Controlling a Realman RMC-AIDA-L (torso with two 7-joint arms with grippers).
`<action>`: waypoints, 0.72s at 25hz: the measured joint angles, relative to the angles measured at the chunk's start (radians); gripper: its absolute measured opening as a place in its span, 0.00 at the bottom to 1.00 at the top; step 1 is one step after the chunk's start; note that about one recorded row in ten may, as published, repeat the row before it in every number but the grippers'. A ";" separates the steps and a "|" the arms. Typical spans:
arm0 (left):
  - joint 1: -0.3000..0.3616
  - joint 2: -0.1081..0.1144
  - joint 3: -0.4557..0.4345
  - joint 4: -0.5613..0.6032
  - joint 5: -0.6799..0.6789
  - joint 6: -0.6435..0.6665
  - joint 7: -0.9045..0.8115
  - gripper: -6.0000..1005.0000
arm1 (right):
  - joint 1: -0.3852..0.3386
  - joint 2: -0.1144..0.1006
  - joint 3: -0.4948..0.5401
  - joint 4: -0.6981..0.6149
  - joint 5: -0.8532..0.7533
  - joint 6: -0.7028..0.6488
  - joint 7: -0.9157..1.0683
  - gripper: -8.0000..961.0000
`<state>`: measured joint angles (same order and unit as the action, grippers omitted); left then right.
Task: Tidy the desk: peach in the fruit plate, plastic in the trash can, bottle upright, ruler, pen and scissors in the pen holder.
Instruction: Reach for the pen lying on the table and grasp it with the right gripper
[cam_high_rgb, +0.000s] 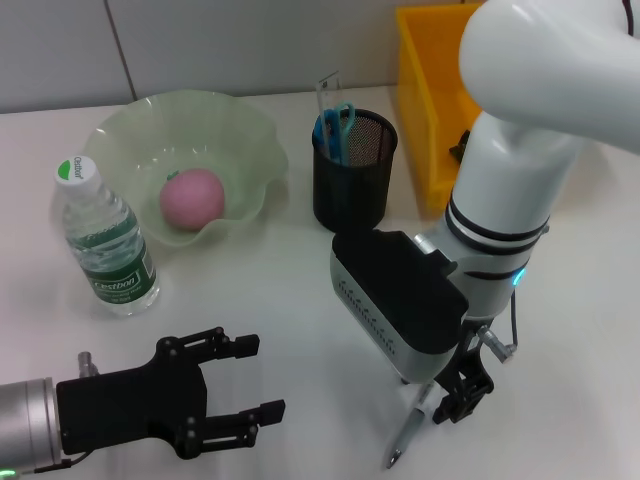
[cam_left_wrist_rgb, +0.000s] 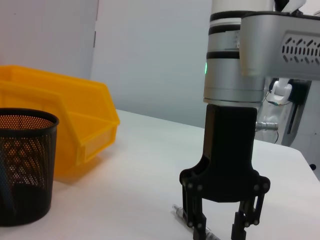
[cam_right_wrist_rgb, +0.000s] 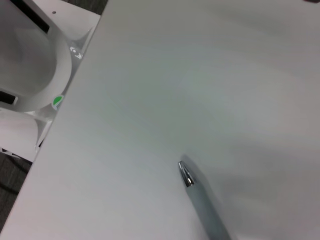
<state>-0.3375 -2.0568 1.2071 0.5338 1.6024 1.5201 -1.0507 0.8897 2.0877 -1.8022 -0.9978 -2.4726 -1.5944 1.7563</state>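
Flanking pen (cam_high_rgb: 407, 437), bottle (cam_high_rgb: 104, 241) upright, peach (cam_high_rgb: 192, 198) in plate (cam_high_rgb: 245, 140)

Bright even light, soft shadows, blurry close-up.

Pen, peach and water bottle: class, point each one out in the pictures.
pen (cam_right_wrist_rgb: 202, 205), right wrist view, on its silver barrel.
peach (cam_high_rgb: 192, 198), head view, on its pink top.
water bottle (cam_high_rgb: 108, 240), head view, on its green label.
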 joint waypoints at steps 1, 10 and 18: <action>0.000 -0.001 0.000 0.000 0.000 0.000 0.000 0.78 | 0.000 0.000 -0.002 0.000 0.000 0.003 0.000 0.55; -0.005 -0.002 0.000 0.000 -0.001 0.000 0.000 0.78 | -0.001 0.000 -0.024 0.005 0.000 0.028 0.000 0.48; -0.007 -0.003 -0.012 0.000 -0.003 0.009 -0.002 0.78 | 0.000 0.000 -0.027 0.013 -0.002 0.037 0.000 0.40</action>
<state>-0.3450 -2.0602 1.1948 0.5338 1.5997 1.5289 -1.0523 0.8901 2.0878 -1.8288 -0.9848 -2.4746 -1.5577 1.7563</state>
